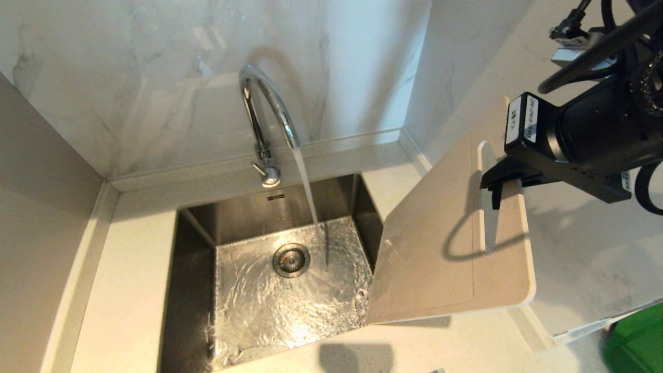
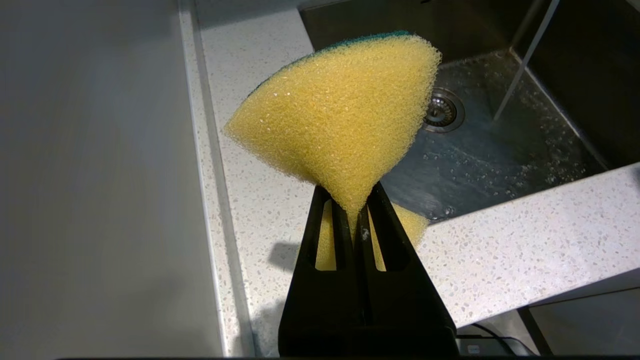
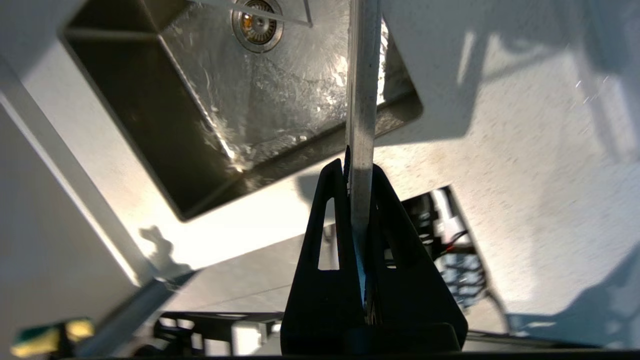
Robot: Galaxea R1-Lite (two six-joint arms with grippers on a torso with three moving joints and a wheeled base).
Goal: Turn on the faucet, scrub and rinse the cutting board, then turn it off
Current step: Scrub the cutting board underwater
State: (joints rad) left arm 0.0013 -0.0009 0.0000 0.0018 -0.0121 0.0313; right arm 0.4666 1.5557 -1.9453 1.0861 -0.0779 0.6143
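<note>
Your right gripper (image 1: pixel 497 189), fingers clamped on the handle end of the thin cream plastic cutting board (image 1: pixel 440 248), holds it tilted right of the stream from the chrome gooseneck faucet (image 1: pixel 267 111), long axis sloping into the steel sink (image 1: pixel 197 243). Your left gripper (image 2: pixel 352 220) pinches the yellow sponge (image 2: pixel 340 120). The gripper's white label is unreadable.

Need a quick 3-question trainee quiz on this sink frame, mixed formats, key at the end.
1. True or false: water is running from the tall chrome gooseneck faucet into the steel sink.
2. What does the left gripper pinch? A) yellow sponge with green backing B) a brush C) nothing
3. Fill in: the right gripper holds the thin cream-white plastic cutting board at its ____ handle end, beside the stream and not under it.

Key: 1 true; 2 A; 3 slot
</note>
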